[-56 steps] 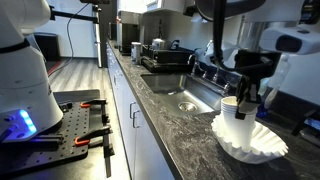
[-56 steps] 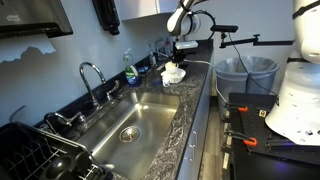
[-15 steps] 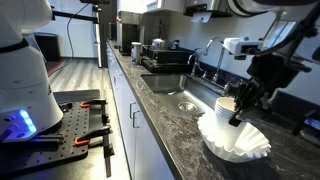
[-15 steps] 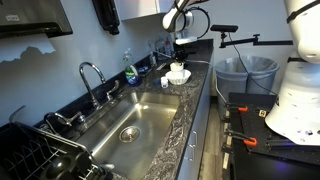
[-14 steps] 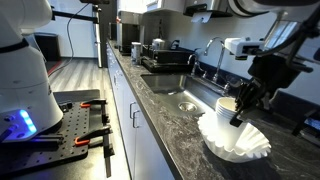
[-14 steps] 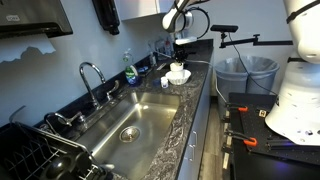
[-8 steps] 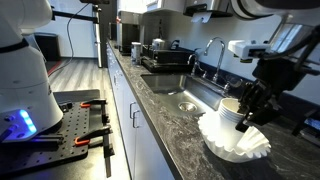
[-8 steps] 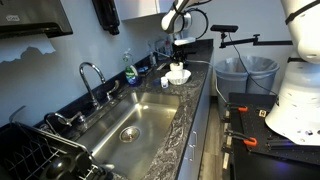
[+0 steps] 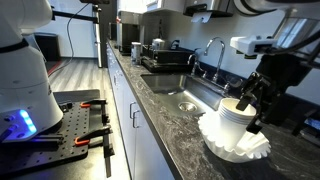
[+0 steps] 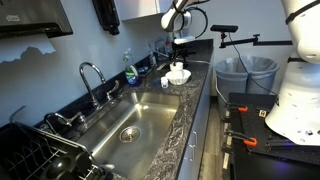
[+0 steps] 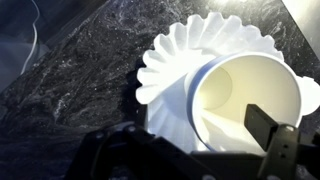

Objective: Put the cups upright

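The cups (image 9: 235,118) stand upright as one white stack, mouth up, in the middle of a white fluted paper filter (image 9: 236,147) on the dark stone counter. In both exterior views my gripper (image 9: 253,110) hangs tilted over the stack, jaws spread to either side of the rim. The wrist view looks down into the top of the cups (image 11: 243,92), with one dark finger (image 11: 263,127) at the right of the rim. My gripper (image 11: 190,143) is open and holds nothing. From farther off, the cups (image 10: 177,70) sit under my gripper (image 10: 180,55) beyond the sink.
A steel sink (image 10: 135,120) with a tall faucet (image 10: 92,75) lies beside the cups. A clear bottle of blue liquid (image 10: 130,70) stands at the wall. The counter's front edge (image 9: 160,125) runs close by. Pots (image 9: 155,47) sit farther along.
My jaws have spread apart and let go of the cups, which stay upright on the filter. The gripper has shifted slightly away from the stack.
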Robot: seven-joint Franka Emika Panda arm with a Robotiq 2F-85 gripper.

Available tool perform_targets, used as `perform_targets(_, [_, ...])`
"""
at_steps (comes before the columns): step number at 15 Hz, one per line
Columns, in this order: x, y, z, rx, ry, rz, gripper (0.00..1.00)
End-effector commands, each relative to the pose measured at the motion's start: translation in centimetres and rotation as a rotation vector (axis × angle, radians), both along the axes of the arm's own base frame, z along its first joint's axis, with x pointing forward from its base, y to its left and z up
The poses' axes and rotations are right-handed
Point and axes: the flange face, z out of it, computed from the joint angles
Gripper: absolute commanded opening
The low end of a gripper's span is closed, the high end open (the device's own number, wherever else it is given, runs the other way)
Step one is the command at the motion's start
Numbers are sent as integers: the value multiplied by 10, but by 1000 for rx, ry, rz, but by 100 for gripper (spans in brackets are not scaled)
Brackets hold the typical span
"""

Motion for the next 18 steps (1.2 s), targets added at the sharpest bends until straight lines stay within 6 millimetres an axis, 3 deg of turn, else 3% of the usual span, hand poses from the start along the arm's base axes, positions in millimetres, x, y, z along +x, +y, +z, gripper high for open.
perform_targets(1, [-11,10,34,-15,-34,63,100])
perform_targets(5, [-24,24,67,-51,-67,145,100])
perform_targets(8, [-30,47,84,-63,-78,247,100])
perform_targets(18, [-59,162,102,-155,4,578,100])
